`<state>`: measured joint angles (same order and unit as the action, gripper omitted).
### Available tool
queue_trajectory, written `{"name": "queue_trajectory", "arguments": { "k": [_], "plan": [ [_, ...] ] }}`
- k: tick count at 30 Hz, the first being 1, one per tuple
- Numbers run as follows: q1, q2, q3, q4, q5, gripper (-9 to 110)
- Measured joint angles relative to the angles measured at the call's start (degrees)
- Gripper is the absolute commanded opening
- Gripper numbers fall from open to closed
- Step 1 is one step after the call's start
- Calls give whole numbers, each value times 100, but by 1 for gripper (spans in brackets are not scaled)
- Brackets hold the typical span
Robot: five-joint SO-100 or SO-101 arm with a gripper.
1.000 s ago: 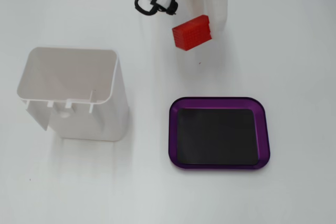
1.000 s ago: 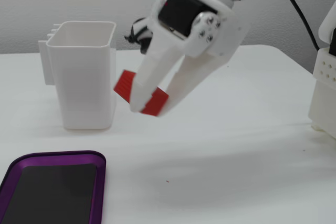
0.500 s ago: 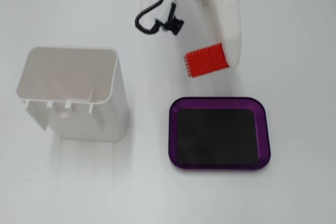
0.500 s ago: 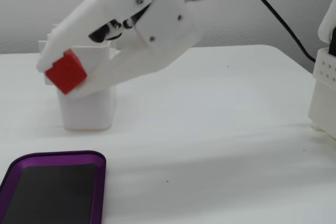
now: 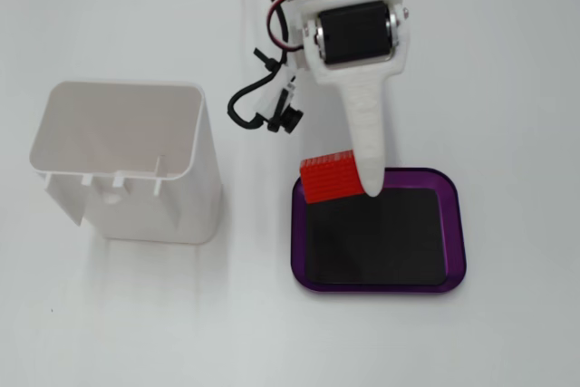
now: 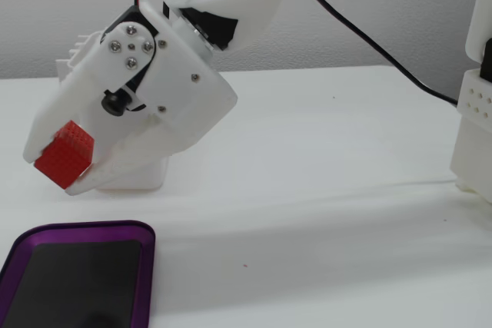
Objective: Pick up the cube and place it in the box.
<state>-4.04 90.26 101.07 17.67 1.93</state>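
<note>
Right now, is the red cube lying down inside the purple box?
No, in a fixed view the cube hangs pinched in the gripper, up in the air above the box.

A tall white plastic container (image 5: pixel 127 165) stands upright on the left of the white worktop (image 5: pixel 507 88) in a fixed view from above, its open mouth showing an empty white inside and small ribs along its near rim. In a low fixed view only its base (image 6: pixel 138 176) and part of its ribbed rim peek out at the left. At that view's right edge stands a white perforated block (image 6: pixel 474 140).
</note>
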Motion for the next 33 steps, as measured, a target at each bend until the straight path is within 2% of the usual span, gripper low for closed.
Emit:
{"name": "queue_trajectory", "arguments": {
  "k": [24, 33],
  "plan": [
    [-439, -44, 0, 457, -18, 0],
    [-448, -44, 0, 554, -18, 10]
  ]
}}
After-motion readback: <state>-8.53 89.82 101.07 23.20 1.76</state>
